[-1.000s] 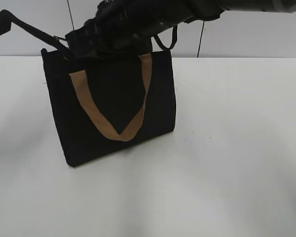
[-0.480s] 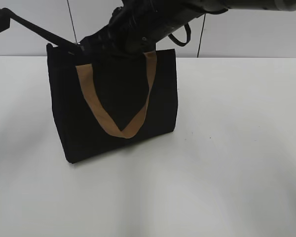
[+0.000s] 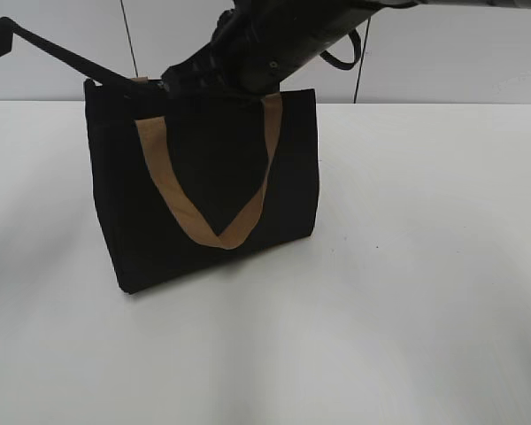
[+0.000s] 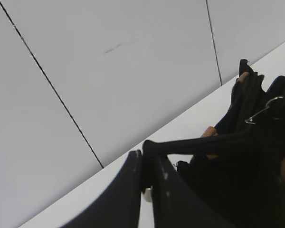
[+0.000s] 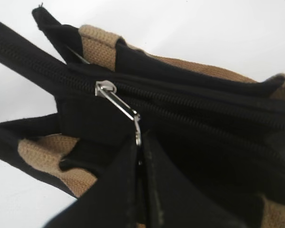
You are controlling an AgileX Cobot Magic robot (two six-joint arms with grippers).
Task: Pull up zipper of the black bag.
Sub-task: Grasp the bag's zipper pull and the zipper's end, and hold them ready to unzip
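The black bag (image 3: 203,190) is seen standing upright on the white table (image 3: 407,292), left of centre in the exterior view. Its top end tab (image 4: 199,142) is pinched in the closed left gripper (image 4: 147,183), probably so that the zip line is kept tight. In the right wrist view the zipper (image 5: 106,89) lies in the upper left, and its ring pull (image 5: 128,114) is clamped in the closed right gripper (image 5: 140,142), apparently for drawing the slider along. One bag, one slider and two tan handles (image 3: 203,212) are counted.
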